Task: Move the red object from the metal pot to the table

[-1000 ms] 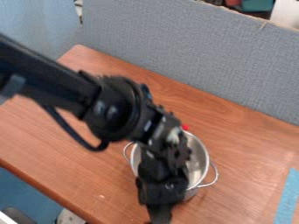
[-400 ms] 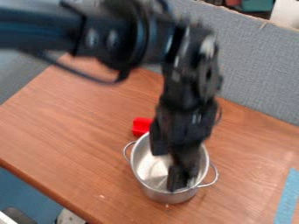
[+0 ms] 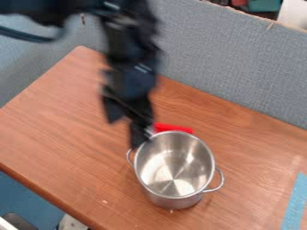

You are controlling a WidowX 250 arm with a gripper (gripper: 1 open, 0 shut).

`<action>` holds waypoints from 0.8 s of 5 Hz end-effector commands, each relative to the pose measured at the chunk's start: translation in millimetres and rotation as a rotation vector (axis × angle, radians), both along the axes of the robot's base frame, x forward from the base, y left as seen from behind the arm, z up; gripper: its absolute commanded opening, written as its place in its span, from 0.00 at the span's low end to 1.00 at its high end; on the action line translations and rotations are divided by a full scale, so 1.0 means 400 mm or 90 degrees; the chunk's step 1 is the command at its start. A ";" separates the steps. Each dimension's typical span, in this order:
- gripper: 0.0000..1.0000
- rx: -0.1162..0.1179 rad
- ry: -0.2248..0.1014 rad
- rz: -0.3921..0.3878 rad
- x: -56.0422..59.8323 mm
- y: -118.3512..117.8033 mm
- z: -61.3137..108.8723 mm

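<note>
Steel pot, one; red object, one, on table beside pot; jaws released, empty

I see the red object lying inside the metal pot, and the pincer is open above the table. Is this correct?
Not quite. The camera view shows the metal pot empty; the red object lies on the table, just behind the pot's rim and partly hidden by it. The rest holds: the pincer is open above the table.
</note>
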State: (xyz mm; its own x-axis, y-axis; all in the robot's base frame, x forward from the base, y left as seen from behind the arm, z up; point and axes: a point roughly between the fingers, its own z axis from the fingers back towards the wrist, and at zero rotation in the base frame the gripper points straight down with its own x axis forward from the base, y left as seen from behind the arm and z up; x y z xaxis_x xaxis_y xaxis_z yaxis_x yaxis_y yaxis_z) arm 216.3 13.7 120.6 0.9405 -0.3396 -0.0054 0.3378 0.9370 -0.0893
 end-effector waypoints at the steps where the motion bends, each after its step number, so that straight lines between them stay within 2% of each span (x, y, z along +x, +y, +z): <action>1: 1.00 -0.031 -0.027 0.021 0.051 -0.004 -0.030; 2: 1.00 -0.046 -0.012 -0.033 0.121 -0.089 -0.106; 3: 1.00 -0.056 -0.014 -0.040 0.172 -0.020 -0.124; 4: 1.00 -0.060 -0.007 -0.062 0.180 0.048 -0.134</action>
